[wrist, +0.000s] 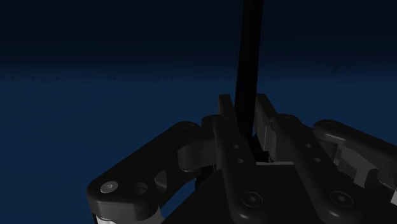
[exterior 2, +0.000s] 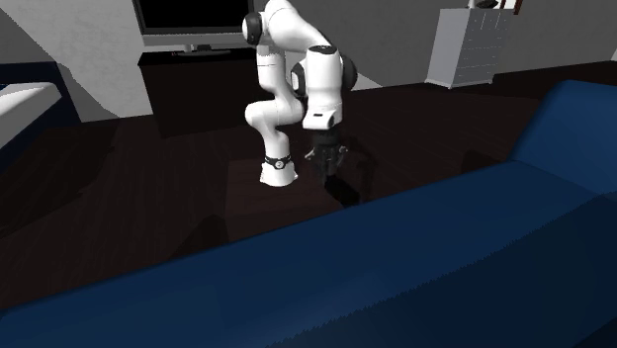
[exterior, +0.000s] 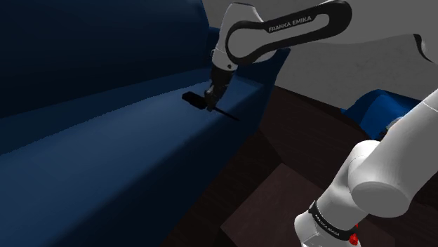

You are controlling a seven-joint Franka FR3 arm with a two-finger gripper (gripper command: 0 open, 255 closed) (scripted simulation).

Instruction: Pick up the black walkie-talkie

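Observation:
The black walkie-talkie (exterior: 192, 97) is low over the seat of a dark blue sofa (exterior: 105, 154), its thin antenna (exterior: 226, 114) pointing toward the seat's front edge. My black gripper (exterior: 210, 99) comes down on it from above and is shut on it. In the wrist view the two fingers (wrist: 226, 130) clasp the black device, and the antenna (wrist: 249, 57) runs straight out between them over the blue cushion. I cannot tell whether the device touches the seat. In the second exterior view the gripper (exterior 2: 324, 160) hangs just behind the sofa's backrest (exterior 2: 396, 257).
The sofa's backrest (exterior: 84, 49) rises close behind the gripper and an armrest (exterior: 270, 67) stands beside it. A dark low table (exterior: 281, 203) sits on dark floor by the stand. A white dresser (exterior 2: 473, 44) and a dark TV unit (exterior 2: 188, 59) stand far off.

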